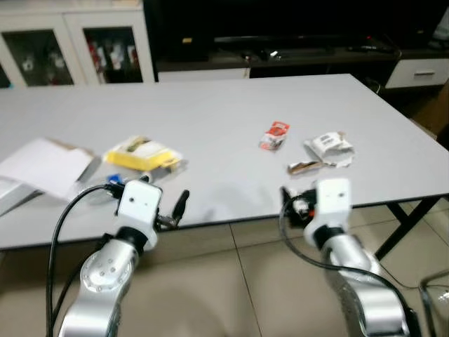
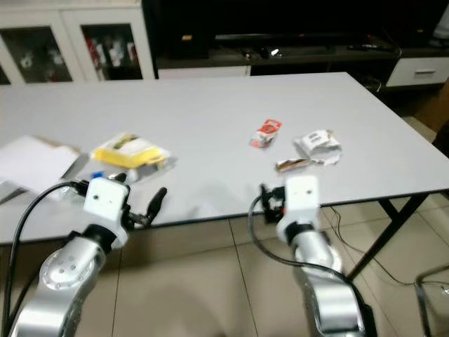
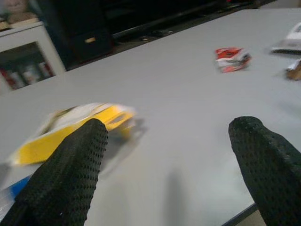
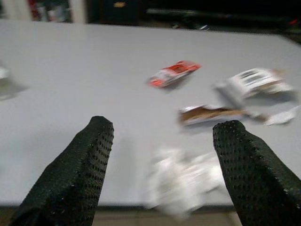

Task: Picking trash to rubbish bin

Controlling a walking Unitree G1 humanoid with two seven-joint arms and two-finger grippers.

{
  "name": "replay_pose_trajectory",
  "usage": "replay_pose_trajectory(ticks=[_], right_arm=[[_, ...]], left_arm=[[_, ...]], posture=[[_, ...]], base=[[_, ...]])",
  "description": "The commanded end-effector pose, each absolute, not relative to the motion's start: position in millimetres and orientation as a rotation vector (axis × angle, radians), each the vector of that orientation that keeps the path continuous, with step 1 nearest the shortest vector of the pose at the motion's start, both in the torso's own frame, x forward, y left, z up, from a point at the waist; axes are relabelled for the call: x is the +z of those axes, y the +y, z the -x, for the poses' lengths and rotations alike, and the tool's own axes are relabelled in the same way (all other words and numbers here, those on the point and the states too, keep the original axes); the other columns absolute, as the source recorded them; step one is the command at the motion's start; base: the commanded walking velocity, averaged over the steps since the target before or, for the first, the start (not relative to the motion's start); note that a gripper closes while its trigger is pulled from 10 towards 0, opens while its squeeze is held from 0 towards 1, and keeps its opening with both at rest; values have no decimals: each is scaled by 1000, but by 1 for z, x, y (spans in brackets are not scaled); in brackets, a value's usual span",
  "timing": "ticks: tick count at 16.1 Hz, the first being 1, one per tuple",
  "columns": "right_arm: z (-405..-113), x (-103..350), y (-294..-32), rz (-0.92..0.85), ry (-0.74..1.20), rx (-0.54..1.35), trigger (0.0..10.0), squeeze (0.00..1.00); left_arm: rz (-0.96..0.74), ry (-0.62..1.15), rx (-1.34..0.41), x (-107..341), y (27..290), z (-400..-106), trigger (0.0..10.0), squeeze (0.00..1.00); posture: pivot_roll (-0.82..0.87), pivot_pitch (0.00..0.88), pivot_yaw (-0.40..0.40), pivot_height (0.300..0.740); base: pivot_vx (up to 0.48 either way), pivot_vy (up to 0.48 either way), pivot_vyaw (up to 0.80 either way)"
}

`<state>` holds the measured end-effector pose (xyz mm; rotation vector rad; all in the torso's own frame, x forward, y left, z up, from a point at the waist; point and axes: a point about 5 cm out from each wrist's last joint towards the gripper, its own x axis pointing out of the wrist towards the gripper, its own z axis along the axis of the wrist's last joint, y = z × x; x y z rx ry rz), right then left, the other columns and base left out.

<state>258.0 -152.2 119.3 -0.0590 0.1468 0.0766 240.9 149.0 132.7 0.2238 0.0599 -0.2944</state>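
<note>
Trash lies on a grey table (image 1: 210, 105): a yellow packet (image 1: 142, 153) at the left, a red wrapper (image 1: 274, 135), a crumpled white wrapper (image 1: 330, 147) and a brown torn strip (image 1: 305, 167) at the right. A small crumpled white piece (image 4: 181, 183) sits blurred by the table's front edge, just ahead of my right gripper (image 4: 162, 165), which is open with nothing between its fingers. My left gripper (image 3: 169, 165) is open too, held at the front edge, with the yellow packet (image 3: 70, 127) ahead of it.
White sheets of paper (image 1: 45, 165) and a small blue item (image 1: 112, 177) lie at the table's left. White glass-door cabinets (image 1: 70, 45) and a dark TV unit (image 1: 280, 42) stand behind. A metal frame (image 1: 435, 302) shows on the tiled floor at the lower right.
</note>
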Motion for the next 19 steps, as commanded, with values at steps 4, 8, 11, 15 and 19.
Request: replay_pose_trajectory(ticks=[4,8,11,15,19], right_arm=[[-264,146,-172,231,62,-89,10000,0],[-269,154,-199,246,193,-171,10000,0],[-260,168,-218,200,293,-118,10000,1000],[-259,165,-225,144,443,-19,10000,1000],[-259,144,-212,115,595,134,10000,1000]], left_arm=[[-234,31,-376,141,144,-250,10000,0],[-263,22,-477,153,140,-260,10000,0],[-249,19,-570,156,134,-255,10000,0],[-169,16,-720,158,125,-246,10000,0],[-174,12,-752,159,122,-245,10000,0]], posture=[[25,16,17,740],[0,61,32,740],[-16,87,36,740],[-14,76,26,740],[-4,63,4,740]], base=[[294,0,0],[0,0,0],[0,0,0],[0,0,0],[0,0,0]])
